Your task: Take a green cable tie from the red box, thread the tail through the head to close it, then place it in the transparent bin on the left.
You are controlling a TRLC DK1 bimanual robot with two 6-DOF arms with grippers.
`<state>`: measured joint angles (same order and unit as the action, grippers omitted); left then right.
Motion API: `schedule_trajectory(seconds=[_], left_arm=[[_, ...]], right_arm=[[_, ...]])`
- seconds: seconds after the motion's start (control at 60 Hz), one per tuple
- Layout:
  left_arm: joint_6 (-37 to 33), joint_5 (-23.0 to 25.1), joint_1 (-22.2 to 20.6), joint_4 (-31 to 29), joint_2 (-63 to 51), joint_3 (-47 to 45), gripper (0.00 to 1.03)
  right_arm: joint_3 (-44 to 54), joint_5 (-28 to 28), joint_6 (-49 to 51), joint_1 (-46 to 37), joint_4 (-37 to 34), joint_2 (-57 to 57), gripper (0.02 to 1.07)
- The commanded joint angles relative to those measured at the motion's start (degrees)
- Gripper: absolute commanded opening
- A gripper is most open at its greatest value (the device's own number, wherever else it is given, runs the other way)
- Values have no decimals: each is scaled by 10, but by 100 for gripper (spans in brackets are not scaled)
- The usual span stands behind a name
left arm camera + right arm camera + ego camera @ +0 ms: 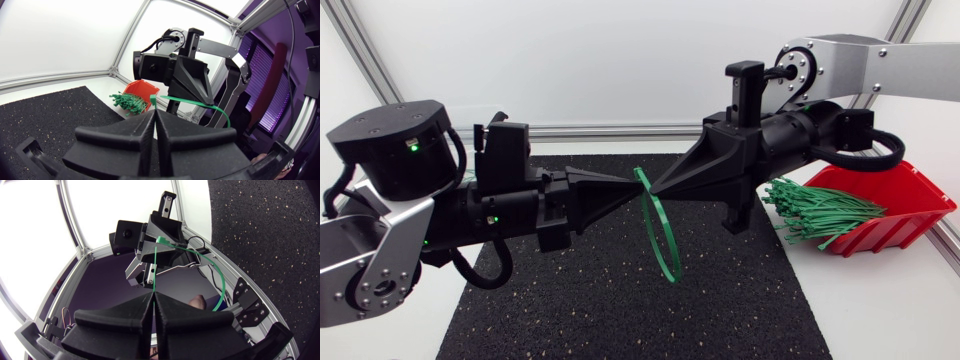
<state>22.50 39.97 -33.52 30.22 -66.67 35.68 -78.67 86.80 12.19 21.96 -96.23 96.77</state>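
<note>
Mid-frame, left gripper [628, 182] and right gripper [658, 188] both pinch the cable tie [663, 235] tip to tip, loop hanging below

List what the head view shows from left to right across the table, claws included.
Left claw → green cable tie bent into a loop → right claw → pile of loose ties → red box.

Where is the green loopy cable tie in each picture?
Head view: the thin green plastic cable tie loop hangs mid-picture between the black left gripper and right gripper.
Left wrist view: it pokes out of the left gripper's tips, curving past the right gripper.
Right wrist view: it rises from the right gripper's tips to the left gripper.
Shared landmark: the black speckled mat.
</note>
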Motion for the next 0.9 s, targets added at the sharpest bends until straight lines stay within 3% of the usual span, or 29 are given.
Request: schedule_trajectory(seconds=[0.0, 0.883], left_arm=[[10, -2, -3, -1, 8, 14, 4], [7, -4, -7, -9, 6, 11, 4]], right_arm=[[15, 27, 6, -4, -92, 6, 8], [15, 26, 6, -6, -88, -2, 8]])
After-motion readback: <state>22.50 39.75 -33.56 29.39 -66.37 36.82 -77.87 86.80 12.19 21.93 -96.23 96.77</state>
